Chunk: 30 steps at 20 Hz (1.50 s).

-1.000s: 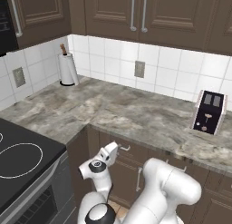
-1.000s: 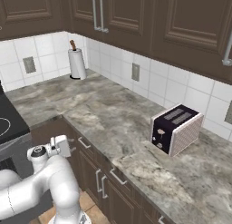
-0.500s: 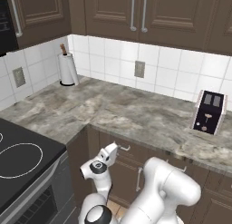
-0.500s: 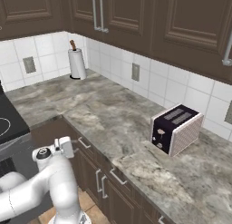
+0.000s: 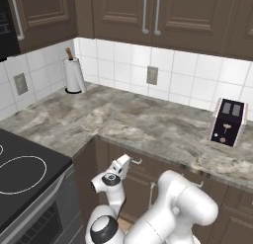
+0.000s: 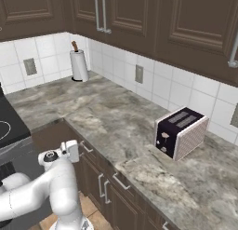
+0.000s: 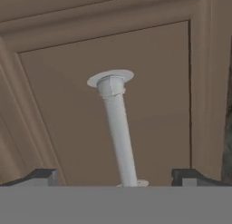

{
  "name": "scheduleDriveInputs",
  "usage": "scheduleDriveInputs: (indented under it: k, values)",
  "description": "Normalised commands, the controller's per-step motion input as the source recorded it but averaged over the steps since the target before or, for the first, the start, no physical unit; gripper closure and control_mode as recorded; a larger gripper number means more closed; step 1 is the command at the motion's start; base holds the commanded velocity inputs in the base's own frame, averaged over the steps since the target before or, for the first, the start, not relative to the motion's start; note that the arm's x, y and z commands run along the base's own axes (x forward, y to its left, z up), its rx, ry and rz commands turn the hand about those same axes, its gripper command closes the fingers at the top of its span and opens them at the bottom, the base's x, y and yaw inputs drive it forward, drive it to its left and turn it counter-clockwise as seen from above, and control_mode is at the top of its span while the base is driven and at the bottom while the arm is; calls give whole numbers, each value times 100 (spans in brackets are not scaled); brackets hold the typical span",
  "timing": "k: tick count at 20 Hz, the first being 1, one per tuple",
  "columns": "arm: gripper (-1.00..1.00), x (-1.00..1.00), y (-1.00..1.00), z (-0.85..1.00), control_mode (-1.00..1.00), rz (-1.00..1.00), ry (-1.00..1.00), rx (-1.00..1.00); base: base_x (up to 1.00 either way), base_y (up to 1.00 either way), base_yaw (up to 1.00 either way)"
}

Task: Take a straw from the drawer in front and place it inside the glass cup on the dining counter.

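The gripper [image 7: 115, 175], jaws spread wide and holding nothing, hangs close before the drawer [image 7: 108, 105], its dark finger tips [image 7: 41, 177] either side of the silver bar handle [image 7: 118, 132], a smooth round rod running up the hand view from near the fingers to a disc mount. The panelled brown front sits shut just under the worktop's [image 5: 143, 124] front edge. The hand has edged nearer since a second ago. Farther back stand a toaster [image 6: 180, 131] and paper towel roll [image 5: 74, 75]
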Motion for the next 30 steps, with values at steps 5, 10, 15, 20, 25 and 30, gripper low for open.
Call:
scheduleDriveInputs:
  k: [5,10,15,20,25,30]
  values:
    - [-100,30,0,-28,-100,0,0,-3,0,0,0]
    - [-100,32,0,-27,-100,0,-3,-5,0,0,0]
    - [100,37,0,-35,-100,0,-5,-7,0,0,0]
    - [100,20,0,-42,-100,0,-2,-6,0,0,0]
    - [100,-5,24,-53,-100,0,0,0,0,0,0]
    - [100,-33,52,-49,-100,0,9,0,0,0,0]
